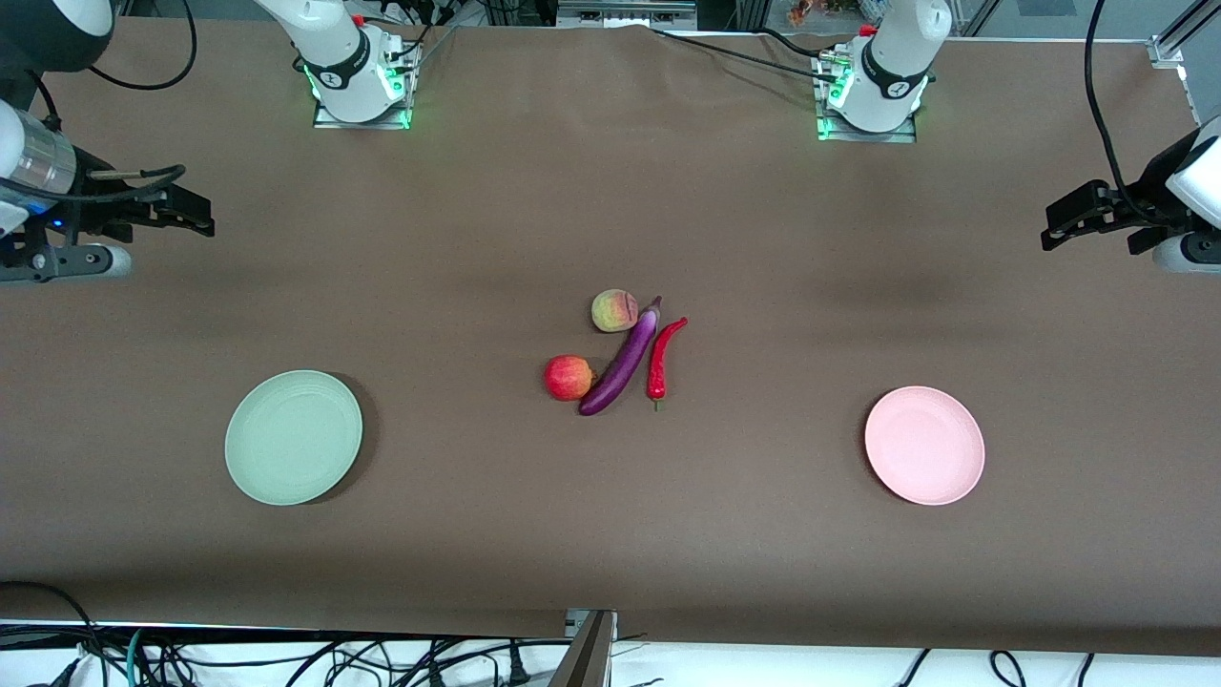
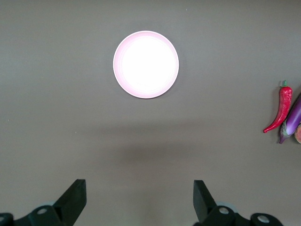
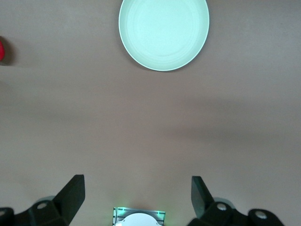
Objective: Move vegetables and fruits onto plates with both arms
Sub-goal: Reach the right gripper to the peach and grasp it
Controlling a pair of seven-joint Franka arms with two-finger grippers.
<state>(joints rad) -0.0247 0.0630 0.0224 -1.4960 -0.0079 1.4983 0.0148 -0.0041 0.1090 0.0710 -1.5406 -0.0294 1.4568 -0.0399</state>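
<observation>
the round red apple [image 1: 569,377], blushed yellow-green peach [image 1: 614,310], long glossy purple eggplant [image 1: 623,361] and curved red chili [image 1: 662,357] are clustered mid-table (between the mint plate [image 1: 293,436] and pink plate [image 1: 923,444]). the left gripper [image 2: 140,200] and right gripper [image 3: 138,197] are held spread wide, empty, over bare table.

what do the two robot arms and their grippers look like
Both arms are white and rounded, with dark grey joint bands, on metal base plates lit green. Black cables run along them. The left gripper and right gripper are black two-finger units; in the wrist views the fingers are flat, dark wedge shapes.
</observation>
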